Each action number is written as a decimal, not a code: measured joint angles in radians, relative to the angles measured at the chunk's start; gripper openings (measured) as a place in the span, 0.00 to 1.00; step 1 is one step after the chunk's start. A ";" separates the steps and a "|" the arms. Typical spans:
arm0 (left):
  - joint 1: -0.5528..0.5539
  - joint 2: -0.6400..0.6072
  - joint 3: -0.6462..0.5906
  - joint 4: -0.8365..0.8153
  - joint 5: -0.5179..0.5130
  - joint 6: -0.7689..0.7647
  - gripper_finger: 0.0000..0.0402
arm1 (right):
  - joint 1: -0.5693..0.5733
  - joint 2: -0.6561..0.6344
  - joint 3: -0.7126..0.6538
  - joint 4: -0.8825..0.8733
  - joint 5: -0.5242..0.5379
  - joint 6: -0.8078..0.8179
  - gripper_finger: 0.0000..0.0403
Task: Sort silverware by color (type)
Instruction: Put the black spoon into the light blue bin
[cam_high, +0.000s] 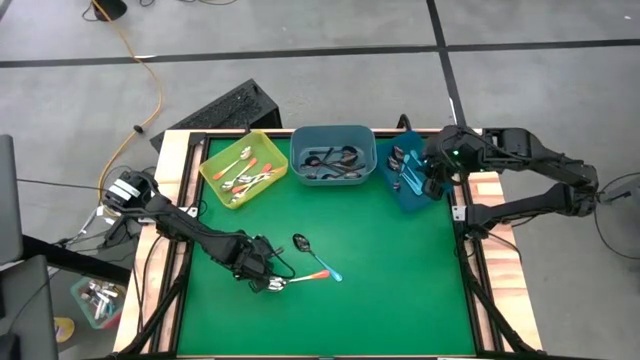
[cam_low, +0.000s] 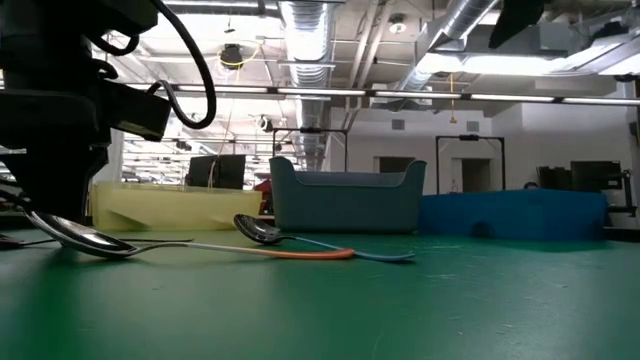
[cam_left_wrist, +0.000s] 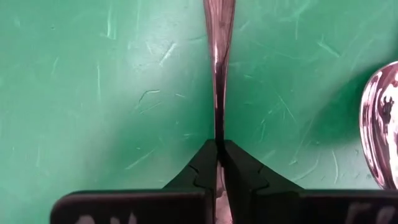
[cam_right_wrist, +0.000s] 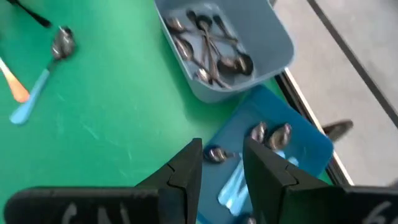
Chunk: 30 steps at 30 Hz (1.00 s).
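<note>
2 spoons lie loose on the green mat (cam_high: 380, 280). The left gripper (cam_high: 268, 281) is down on it, jaws pinched tight on an all-metal utensil, the handle running straight out ahead of the fingertips (cam_left_wrist: 208, 163). The orange-handled spoon lies just beside those jaws, the teal-handled one farther off. The right gripper (cam_right_wrist: 222, 158) hangs over the blue bin (cam_high: 408, 185), jaws partly apart and holding nothing, teal spoons below them.

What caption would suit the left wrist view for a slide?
Left hand shut on a spoon lying on the green table, a second spoon's bowl beside it.
</note>
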 joint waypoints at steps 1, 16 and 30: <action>0.000 -0.006 -0.002 0.000 -0.006 -0.008 0.00 | 0.003 -0.005 0.000 0.012 -0.007 0.000 0.32; 0.081 -0.074 -0.001 0.106 -0.181 0.087 0.00 | 0.152 -0.081 0.000 0.201 -0.016 0.102 0.32; 0.321 -0.084 0.191 0.169 -0.117 0.546 0.00 | 0.209 -0.089 0.000 0.313 -0.013 0.104 0.32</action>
